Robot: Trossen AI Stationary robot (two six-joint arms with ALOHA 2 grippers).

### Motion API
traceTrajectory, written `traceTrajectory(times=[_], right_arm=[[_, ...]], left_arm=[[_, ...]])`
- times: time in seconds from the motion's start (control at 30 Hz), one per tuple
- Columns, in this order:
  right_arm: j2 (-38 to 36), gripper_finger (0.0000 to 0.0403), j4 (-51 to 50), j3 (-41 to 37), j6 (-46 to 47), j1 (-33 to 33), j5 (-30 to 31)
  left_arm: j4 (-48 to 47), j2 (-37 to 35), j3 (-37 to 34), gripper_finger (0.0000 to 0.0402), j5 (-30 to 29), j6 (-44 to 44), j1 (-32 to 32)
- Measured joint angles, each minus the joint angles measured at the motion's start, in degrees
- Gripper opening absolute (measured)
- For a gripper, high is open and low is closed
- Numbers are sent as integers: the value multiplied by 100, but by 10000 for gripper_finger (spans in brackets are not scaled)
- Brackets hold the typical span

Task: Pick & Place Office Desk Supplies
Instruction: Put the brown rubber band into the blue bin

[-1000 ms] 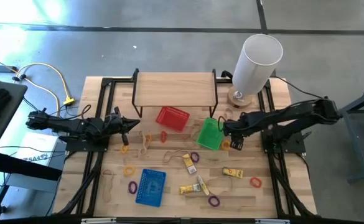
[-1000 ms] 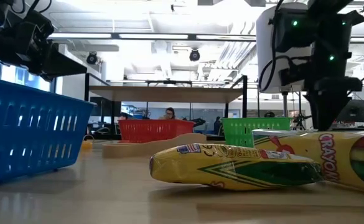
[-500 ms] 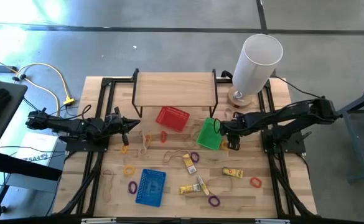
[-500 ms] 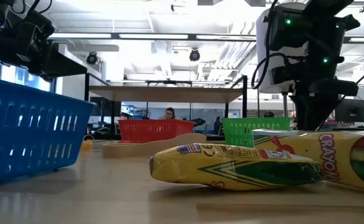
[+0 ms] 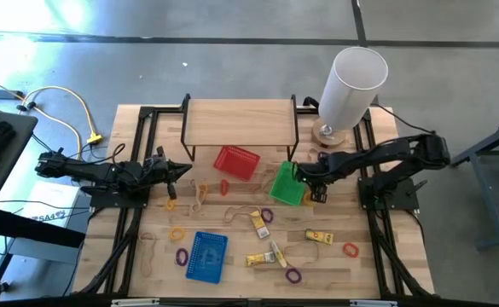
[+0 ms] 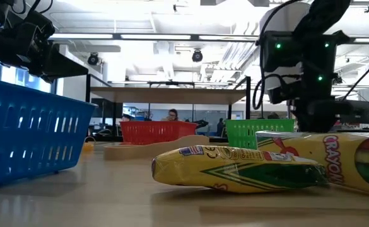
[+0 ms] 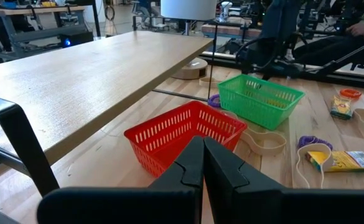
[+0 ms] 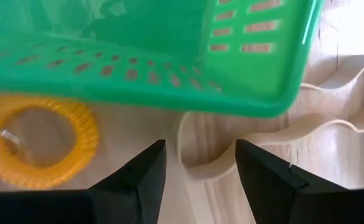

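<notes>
Supplies lie scattered over the table's point(image 5: 407, 256) front half: a yellow coil loop point(image 8: 42, 140) and a pale tan band point(image 8: 275, 134) sit just beside the green basket point(image 5: 287, 183), directly under the right gripper point(image 8: 197, 168), whose fingers stand apart with the end of the tan band between them. The basket's rim point(image 8: 169, 99) crowds that spot on one side, while crayon boxes point(image 5: 319, 236), purple loops point(image 5: 293, 275) and the blue basket point(image 5: 206, 255) lie well apart nearer the front edge. The left gripper point(image 7: 203, 163) waits with fingers pressed together near the red basket point(image 7: 185, 134), beside the wooden shelf point(image 5: 240, 119).

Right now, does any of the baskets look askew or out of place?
No. The green basket sits flat, like the blue basket. The open right gripper hovers beside it, over a tan band and a yellow loop.
</notes>
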Motion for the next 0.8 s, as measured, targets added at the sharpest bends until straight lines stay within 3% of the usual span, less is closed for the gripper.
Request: traceTrajectory(times=[0.27, 0.4, 0.6, 0.8], right_arm=[[250, 166, 92, 15, -65, -131, -193], [264, 123, 99, 13, -66, -129, -333], [270, 18, 40, 9, 35, -127, -512], [209, 3, -87, 0, 125, -126, -480]], left_arm=[[0, 0, 0, 0, 4, -73, 0], [0, 0, 0, 0, 7, -79, -1], [0, 0, 0, 0, 7, -90, -1], [0, 0, 0, 0, 7, -90, -1]])
